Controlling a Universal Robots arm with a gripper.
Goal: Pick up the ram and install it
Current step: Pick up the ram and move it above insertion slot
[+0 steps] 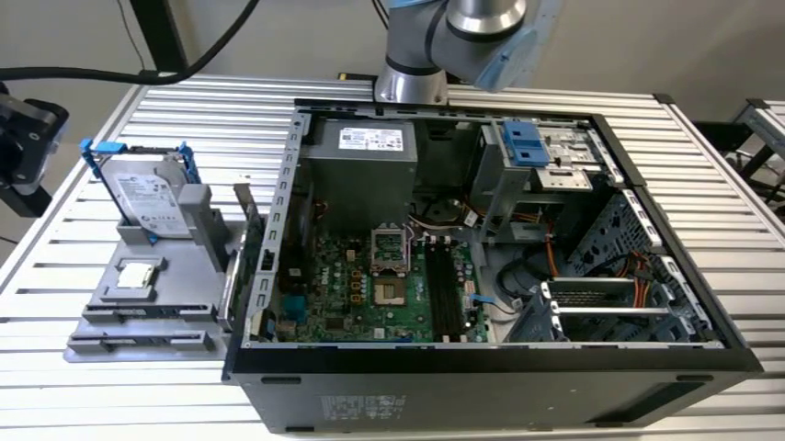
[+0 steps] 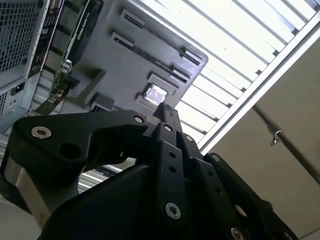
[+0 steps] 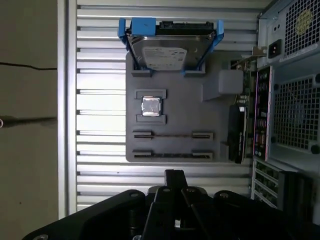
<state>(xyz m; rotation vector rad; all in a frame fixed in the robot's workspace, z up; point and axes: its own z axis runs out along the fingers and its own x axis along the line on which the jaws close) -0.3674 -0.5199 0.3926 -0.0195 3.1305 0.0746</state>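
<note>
My gripper [image 3: 175, 175] hangs high over the table, near the grey parts tray [image 3: 175, 120], with its black fingers together and nothing between them. In the exterior view the gripper [image 1: 25, 138] is at the far left edge, beside the tray [image 1: 184, 266]. The tray's two long narrow holders [image 3: 172, 156] each show just a thin dark line, and I cannot tell whether that is the ram on edge. The motherboard's black slots [image 1: 446, 294] lie inside the open computer case [image 1: 491, 377], and no stick stands in them.
A silver hard drive [image 3: 170, 50] in blue brackets stands at the tray's far end. A small square chip [image 3: 151, 106] sits mid-tray. A dark card [image 3: 237, 130] stands between tray and case. The ribbed metal table [image 1: 687, 147] surrounds everything.
</note>
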